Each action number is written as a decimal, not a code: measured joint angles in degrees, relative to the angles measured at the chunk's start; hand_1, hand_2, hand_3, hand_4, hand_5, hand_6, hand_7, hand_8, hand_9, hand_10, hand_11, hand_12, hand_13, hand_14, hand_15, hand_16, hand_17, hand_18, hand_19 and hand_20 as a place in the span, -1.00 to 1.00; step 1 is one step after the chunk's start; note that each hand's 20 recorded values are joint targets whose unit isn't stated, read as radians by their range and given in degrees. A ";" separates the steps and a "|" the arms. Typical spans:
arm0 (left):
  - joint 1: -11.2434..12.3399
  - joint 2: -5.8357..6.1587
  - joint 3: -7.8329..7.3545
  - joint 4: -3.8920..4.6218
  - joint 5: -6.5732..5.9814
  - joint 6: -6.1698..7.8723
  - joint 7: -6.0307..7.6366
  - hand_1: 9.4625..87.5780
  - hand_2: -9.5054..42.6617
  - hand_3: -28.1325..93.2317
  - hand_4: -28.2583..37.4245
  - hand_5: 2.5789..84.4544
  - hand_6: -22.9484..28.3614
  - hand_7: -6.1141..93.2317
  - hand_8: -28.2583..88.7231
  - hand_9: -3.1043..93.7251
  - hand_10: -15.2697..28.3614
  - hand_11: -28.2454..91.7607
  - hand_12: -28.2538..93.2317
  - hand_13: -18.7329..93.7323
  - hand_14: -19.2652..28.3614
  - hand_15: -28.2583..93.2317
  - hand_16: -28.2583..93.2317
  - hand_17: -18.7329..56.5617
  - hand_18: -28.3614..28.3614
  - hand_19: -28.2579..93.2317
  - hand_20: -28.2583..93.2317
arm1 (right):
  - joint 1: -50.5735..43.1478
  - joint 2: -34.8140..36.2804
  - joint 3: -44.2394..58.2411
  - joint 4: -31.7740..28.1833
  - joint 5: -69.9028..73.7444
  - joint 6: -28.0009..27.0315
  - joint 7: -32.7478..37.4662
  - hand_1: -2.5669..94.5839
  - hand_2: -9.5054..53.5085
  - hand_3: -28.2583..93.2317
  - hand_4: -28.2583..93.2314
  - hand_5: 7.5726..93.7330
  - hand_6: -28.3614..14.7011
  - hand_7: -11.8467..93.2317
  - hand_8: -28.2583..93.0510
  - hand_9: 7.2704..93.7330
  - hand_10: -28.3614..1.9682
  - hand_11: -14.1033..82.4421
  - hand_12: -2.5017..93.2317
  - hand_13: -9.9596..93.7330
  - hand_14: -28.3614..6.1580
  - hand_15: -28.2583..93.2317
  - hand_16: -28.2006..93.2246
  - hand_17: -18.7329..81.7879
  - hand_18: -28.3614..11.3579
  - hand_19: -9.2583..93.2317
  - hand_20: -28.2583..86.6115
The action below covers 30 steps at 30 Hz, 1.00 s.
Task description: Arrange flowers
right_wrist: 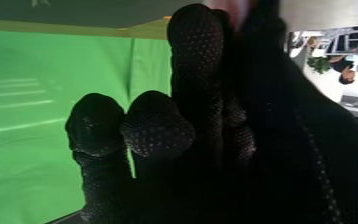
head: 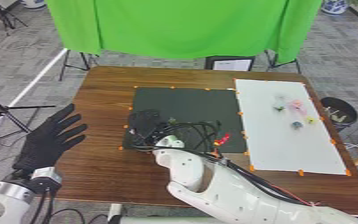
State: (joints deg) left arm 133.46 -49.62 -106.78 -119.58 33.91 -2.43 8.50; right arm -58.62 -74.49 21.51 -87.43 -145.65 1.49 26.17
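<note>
A brown bench [head: 104,172] carries a white sheet [head: 271,147], small flowers [head: 295,105] on it. Left of the sheet, dark cables [head: 213,158] (slack ones) could snag if the right robot hand [head: 146,124], its grip impossible to tell, swings; left robot hand [head: 47,139], farthest left, is released.

white arms, black cables, black fabric gloves

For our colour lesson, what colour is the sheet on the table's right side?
The sheet is white, seen best in the head view.
</note>
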 measured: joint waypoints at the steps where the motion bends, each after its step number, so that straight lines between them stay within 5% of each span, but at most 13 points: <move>1: -0.01 0.00 0.02 0.00 0.00 0.00 0.00 -0.67 -0.84 0.58 -1.00 -0.49 -0.01 -0.53 -0.69 -0.49 0.18 -0.33 -0.20 -0.35 0.47 -0.17 -0.50 -0.81 0.84 0.07 -0.39 | 0.01 -0.04 0.06 0.00 0.00 0.00 0.11 -0.08 -1.00 0.60 -1.00 0.52 0.44 -0.06 -0.48 0.84 0.48 -0.09 -0.25 0.65 0.32 0.76 0.06 0.15 -0.65 1.00 0.47; 6: -0.01 0.02 0.08 0.00 0.01 0.01 0.00 -0.67 -0.84 0.58 -1.00 -0.49 -0.01 -0.53 -0.69 -0.49 0.19 -0.33 -0.20 -0.35 0.47 -0.17 -0.50 -0.81 0.84 0.07 -0.39 | -0.06 -0.09 0.86 -0.21 0.17 -0.23 0.19 0.00 -1.00 0.36 -1.00 0.51 0.45 -0.11 -0.50 0.80 0.44 -0.02 -0.37 0.64 0.32 0.77 0.06 0.14 -0.65 1.00 0.48; 17: 0.96 -0.33 -0.42 -0.35 0.06 0.08 0.18 -0.67 -0.84 0.58 -1.00 -0.49 -0.01 -0.53 -0.69 -0.49 0.19 -0.33 -0.20 -0.35 0.47 -0.17 -0.50 -0.81 0.84 0.07 -0.39 | -1.14 0.54 4.13 -3.96 1.46 -4.46 -0.23 0.07 -1.00 0.26 -1.00 0.39 0.41 -0.13 -0.73 0.64 0.38 0.00 -0.37 0.57 0.31 0.78 0.07 0.08 -0.65 1.00 0.45; 25: 3.56 -1.82 -1.93 -1.17 0.07 0.14 0.36 -0.67 -0.84 0.58 -1.00 -0.49 -0.01 -0.53 -0.69 -0.49 0.18 -0.32 -0.20 -0.35 0.47 -0.17 -0.50 -0.81 0.84 0.07 -0.39 | -4.60 3.69 12.71 -15.17 12.50 -13.52 -1.68 -0.09 -1.00 0.42 -1.00 0.27 0.32 -0.16 -0.76 0.52 0.28 -0.01 -0.38 0.51 0.28 0.77 0.06 0.03 -0.64 0.97 0.45; 30: 4.40 -2.34 -2.26 -1.39 0.08 0.17 0.37 -0.67 -0.84 0.58 -1.00 -0.49 -0.01 -0.53 -0.69 -0.49 0.18 -0.32 -0.20 -0.35 0.47 -0.17 -0.50 -0.81 0.84 0.07 -0.39 | -6.76 6.92 17.93 -20.26 21.40 -14.37 -1.95 -0.31 -1.00 0.75 -1.00 0.07 0.24 -0.17 -0.76 0.30 0.22 -0.01 -0.39 0.43 0.20 0.76 0.02 -0.01 -0.62 0.92 0.44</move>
State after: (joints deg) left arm 137.86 -51.97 -109.05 -120.97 33.98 -2.26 8.87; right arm -65.37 -67.56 39.44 -107.70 -124.26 -12.88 24.22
